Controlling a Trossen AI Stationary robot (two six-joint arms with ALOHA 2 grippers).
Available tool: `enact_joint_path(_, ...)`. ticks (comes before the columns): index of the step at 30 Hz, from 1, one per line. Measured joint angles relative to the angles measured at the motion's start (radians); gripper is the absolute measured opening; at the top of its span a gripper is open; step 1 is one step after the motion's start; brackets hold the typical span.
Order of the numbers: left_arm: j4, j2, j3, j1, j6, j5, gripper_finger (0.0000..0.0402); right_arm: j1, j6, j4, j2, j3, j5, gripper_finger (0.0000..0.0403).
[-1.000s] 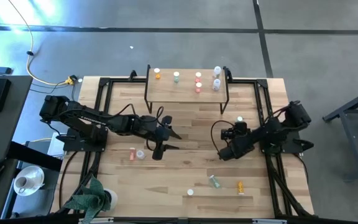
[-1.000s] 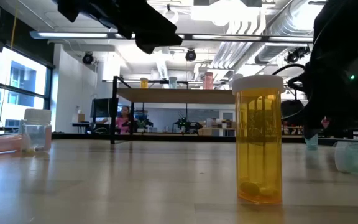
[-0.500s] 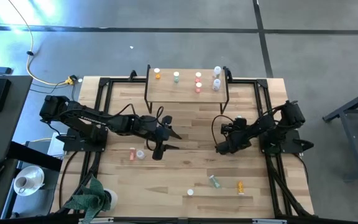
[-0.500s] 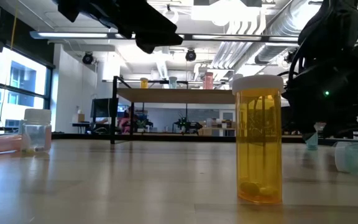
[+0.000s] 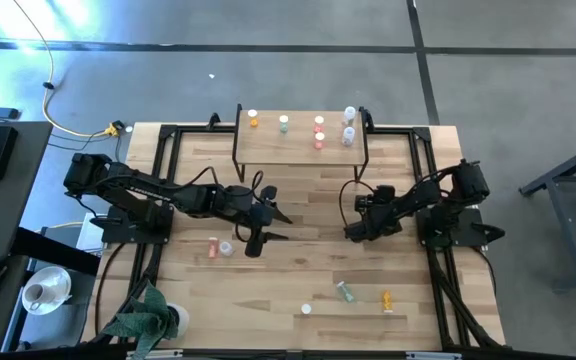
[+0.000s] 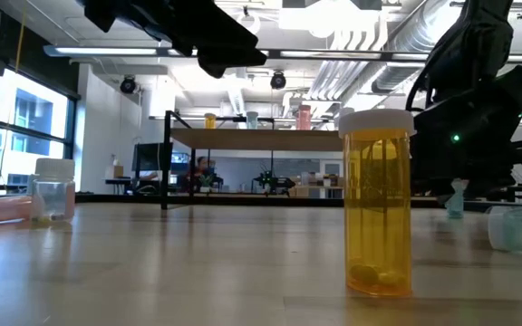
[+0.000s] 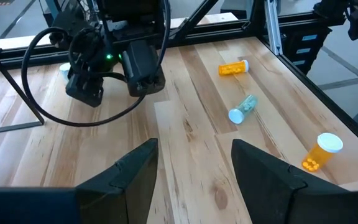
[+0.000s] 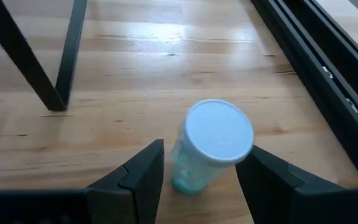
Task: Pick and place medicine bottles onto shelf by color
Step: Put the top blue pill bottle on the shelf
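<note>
On the table [image 5: 298, 270] the shelf [image 5: 301, 143] carries 6 bottles, the left gripper [image 5: 268, 226] hovers mid-table with fingers apart, and the right gripper [image 8: 199, 163] stands open around an upright green bottle [image 8: 207, 149] beside the shelf's leg.

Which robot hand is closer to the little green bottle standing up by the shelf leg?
The right gripper. The green bottle stands just in front of its open fingers. The left gripper hangs open over the table's middle, farther away.
</note>
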Motion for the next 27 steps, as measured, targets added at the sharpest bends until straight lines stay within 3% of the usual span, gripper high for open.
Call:
enact_joint_path(4,0.0,0.0,0.0,0.0,0.0,0.0,0.0193,-0.001,-0.004,0.0,0.0,0.0,0.0,0.0177)
enact_joint_path(16,0.0,0.0,0.0,0.0,0.0,0.0,0.0193,-0.02,-0.04,-0.002,0.0,0.0,-0.003,0.01)
enact_joint_path(22,0.0,0.0,0.0,0.0,0.0,0.0,0.0193,0.005,-0.049,-0.005,-0.001,0.0,-0.018,0.0094)
enact_joint_path(27,-0.001,0.0,0.0,0.0,-0.006,0.0,0.0193,0.078,-0.058,-0.026,-0.029,0.01,-0.095,0.0093)
